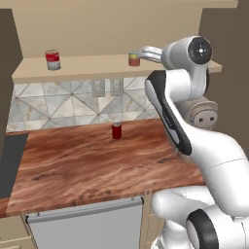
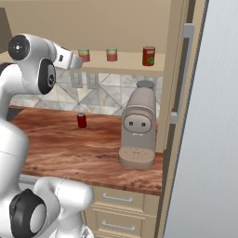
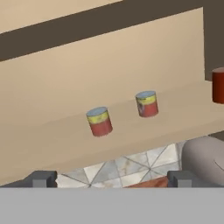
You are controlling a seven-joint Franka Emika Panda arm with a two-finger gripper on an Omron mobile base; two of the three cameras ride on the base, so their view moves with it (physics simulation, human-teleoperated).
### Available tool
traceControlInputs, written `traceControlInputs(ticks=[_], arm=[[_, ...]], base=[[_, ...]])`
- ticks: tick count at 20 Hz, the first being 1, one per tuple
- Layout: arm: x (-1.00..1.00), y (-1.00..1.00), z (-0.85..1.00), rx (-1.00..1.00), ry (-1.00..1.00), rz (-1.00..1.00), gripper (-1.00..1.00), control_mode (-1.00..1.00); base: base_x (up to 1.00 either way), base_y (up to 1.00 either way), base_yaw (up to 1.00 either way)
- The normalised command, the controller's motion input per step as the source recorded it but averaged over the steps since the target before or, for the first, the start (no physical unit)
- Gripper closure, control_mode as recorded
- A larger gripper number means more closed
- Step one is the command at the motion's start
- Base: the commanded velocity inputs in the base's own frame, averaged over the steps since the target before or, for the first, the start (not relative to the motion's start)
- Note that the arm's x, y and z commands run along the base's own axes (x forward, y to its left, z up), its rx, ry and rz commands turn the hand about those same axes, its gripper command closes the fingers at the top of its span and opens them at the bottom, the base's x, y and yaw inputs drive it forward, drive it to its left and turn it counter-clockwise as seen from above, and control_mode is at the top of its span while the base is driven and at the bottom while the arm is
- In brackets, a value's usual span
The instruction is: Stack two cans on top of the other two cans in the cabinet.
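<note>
Four cans stand upright on the tan shelf board of the beige cabinet (image 1: pixel 112 29), each with its long axis vertical. At the far left is the red can with a white middle band (image 1: pixel 52 60), well apart from the rest. Near the middle stand two squat cylinders with grey lids and yellow-over-red labels: one can (image 3: pixel 99 121) closer to the claw (image 3: pixel 111 178), the other (image 3: pixel 147 103) just beyond it, apart and not touching. The orange-red can (image 2: pixel 148 56) with a green patch, taller and smooth, stands at the right end. None is stacked. The claw hovers in front of the shelf, its dark tips spread wide and holding nothing. A small crimson can (image 1: pixel 116 131) stands on the wood-grain surface (image 1: pixel 87 165), near a rounded beige coffee machine (image 2: pixel 137 128).
</note>
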Motion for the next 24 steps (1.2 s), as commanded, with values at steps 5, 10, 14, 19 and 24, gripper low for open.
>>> traceControlInputs(ticks=[5,10,14,19,24], arm=[[0.19,0.06,0.0,-0.03,0.08,0.09,-1.0,-1.0],[0.17,0.05,-0.01,-0.07,0.01,0.1,-1.0,-1.0],[0.15,0.0,-0.08,-0.1,0.0,0.04,-1.0,-1.0],[0.17,0.0,-0.11,-0.04,0.01,0.0,-1.0,-1.0],[0.16,0.0,-0.11,-0.05,0.01,0.0,-1.0,-1.0]], base=[[0.0,0.0,0.0],[0.0,0.0,0.0],[0.0,0.0,0.0],[0.0,0.0,0.0],[0.0,0.0,0.0]])
